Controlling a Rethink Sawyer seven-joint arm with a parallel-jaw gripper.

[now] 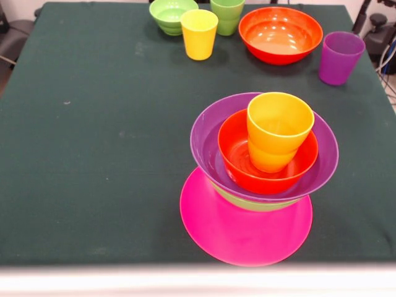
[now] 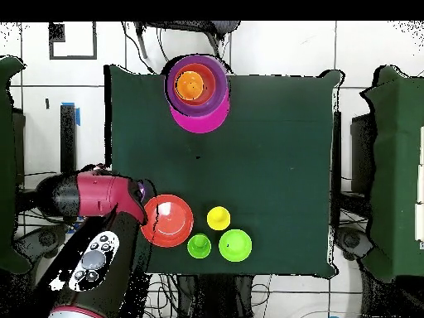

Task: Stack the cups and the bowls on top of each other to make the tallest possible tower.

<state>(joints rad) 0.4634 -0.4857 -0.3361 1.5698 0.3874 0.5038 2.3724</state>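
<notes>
Green table [image 1: 93, 136] lies open mid-surface; tower [image 1: 266, 161] crowds one edge; arm [image 2: 99, 199] hides the tool's state.

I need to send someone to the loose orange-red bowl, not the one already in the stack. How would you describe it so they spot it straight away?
Start from the tower on its wide pink base, then look across the green table to the cluster of loose pieces at the opposite edge. The orange-red bowl sits there upright and empty, between the light green cup and the purple cup. It is the widest loose piece and the only red one there.
</notes>
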